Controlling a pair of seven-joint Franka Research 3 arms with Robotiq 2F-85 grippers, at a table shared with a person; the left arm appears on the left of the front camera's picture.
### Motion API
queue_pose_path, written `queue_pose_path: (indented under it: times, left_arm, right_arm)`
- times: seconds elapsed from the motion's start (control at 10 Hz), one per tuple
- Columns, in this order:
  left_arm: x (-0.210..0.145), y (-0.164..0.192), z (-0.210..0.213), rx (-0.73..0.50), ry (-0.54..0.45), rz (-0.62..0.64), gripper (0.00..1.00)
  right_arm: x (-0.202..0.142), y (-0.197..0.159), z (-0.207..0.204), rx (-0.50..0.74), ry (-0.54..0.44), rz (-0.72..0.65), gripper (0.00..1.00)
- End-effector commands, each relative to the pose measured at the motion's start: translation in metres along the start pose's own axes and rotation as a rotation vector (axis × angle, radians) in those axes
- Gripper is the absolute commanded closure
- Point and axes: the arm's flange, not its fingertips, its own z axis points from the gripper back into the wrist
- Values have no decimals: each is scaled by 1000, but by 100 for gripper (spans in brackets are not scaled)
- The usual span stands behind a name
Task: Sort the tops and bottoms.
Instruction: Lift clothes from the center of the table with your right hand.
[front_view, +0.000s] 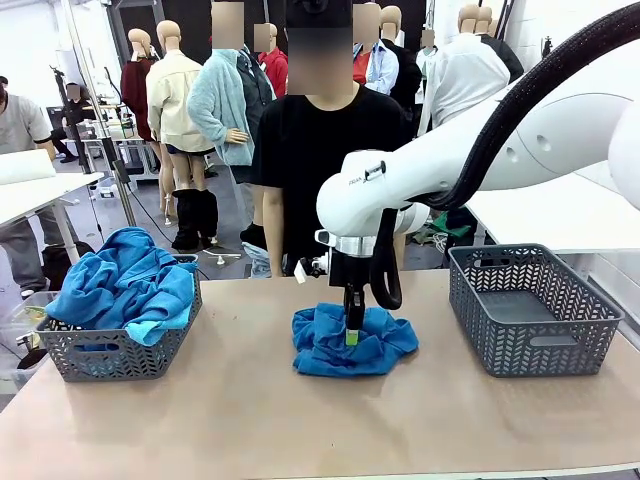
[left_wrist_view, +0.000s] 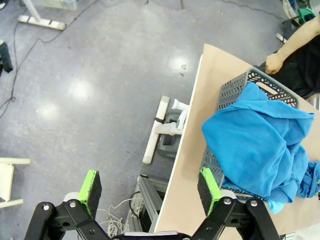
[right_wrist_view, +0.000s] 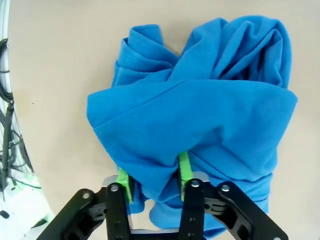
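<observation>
Right wrist view: right gripper (right_wrist_view: 154, 176) pinches a fold of the blue garment (right_wrist_view: 200, 115) between the baskets; lifting toward the empty basket (front_view: 530, 310) would follow.

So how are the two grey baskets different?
The left grey basket is heaped with bright blue tops that spill over its rim; the right grey basket has nothing in it. The left basket sits at the table's left edge, the right basket near the right edge. Both are the same grey perforated plastic.
</observation>
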Motion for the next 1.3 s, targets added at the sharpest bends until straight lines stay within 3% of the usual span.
queue_pose_path:
  times: [0.0, 0.4, 0.6, 1.0, 1.2]
  left_arm:
    - [-2, 1, 1, -9, -2, 3, 0]
    - [-2, 1, 1, -9, -2, 3, 0]
    - [-2, 1, 1, -9, -2, 3, 0]
    - [-2, 1, 1, -9, -2, 3, 0]
    - [-2, 1, 1, -9, -2, 3, 0]
  right_arm:
    - [4, -2, -5, 7, 35, -20, 100]
    - [11, 3, 7, -15, 68, -34, 100]
    - [14, 13, 42, -70, 113, -67, 100]
    - [15, 83, 201, -252, 142, -184, 100]
    - [16, 141, 282, -361, 82, -306, 100]
